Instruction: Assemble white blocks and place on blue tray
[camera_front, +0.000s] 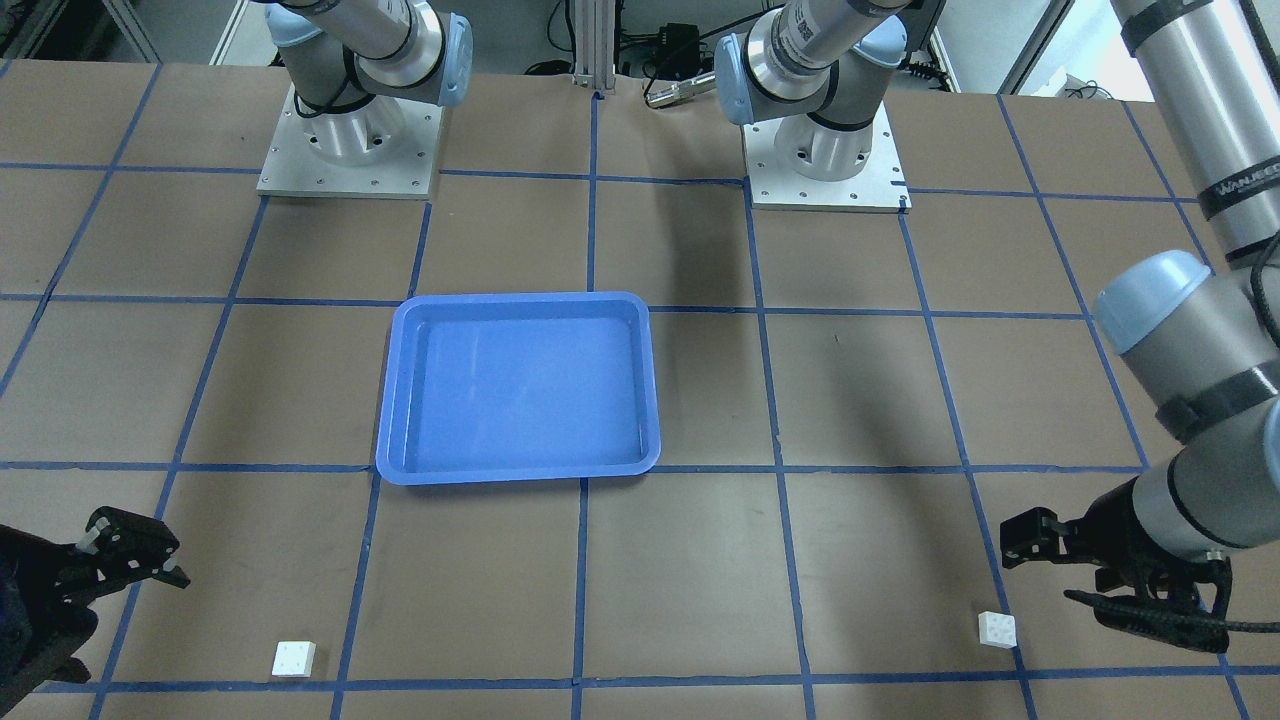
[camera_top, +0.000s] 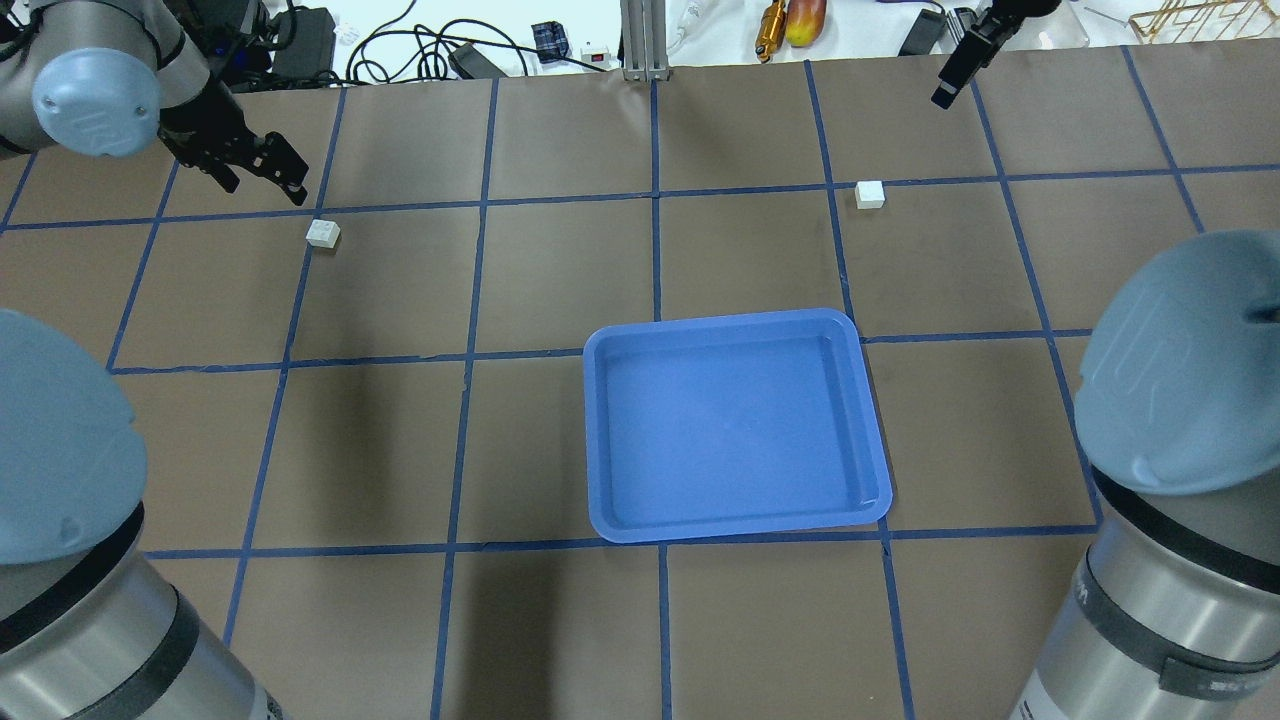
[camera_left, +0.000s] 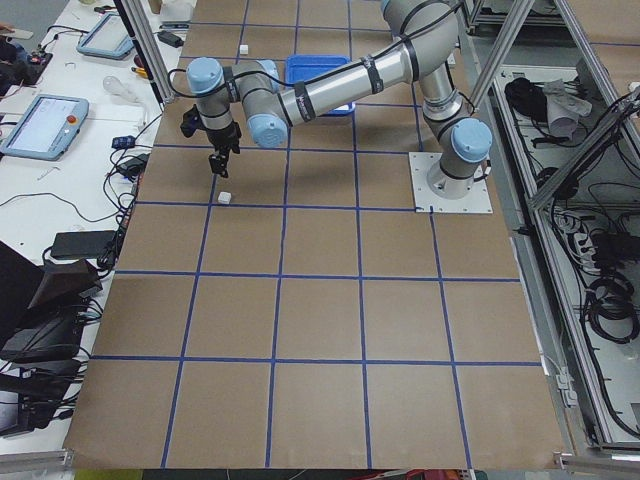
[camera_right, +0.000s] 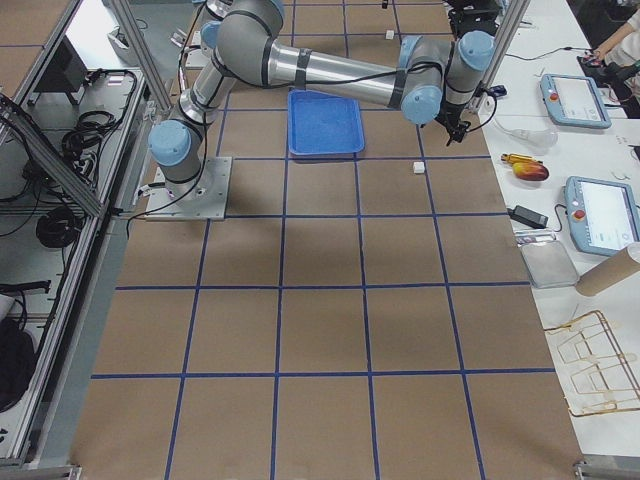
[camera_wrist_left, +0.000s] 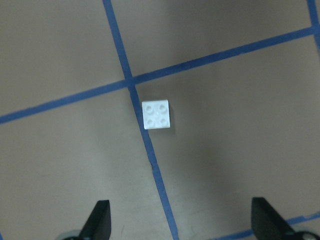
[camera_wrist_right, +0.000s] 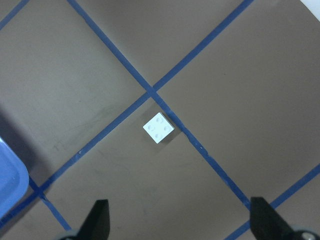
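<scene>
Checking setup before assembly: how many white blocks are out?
2. The left white block lies by the left gripper, the right white block by the right gripper. Neither is in the blue tray.

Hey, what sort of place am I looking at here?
Probably a robotics research lab: a left arm and a right arm bolted to a table gridded with blue tape, and handheld control screens alongside.

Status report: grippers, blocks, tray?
Left gripper, right gripper open, empty. White blocks on table, far apart, unjoined. Blue tray empty; nothing blocking.
</scene>
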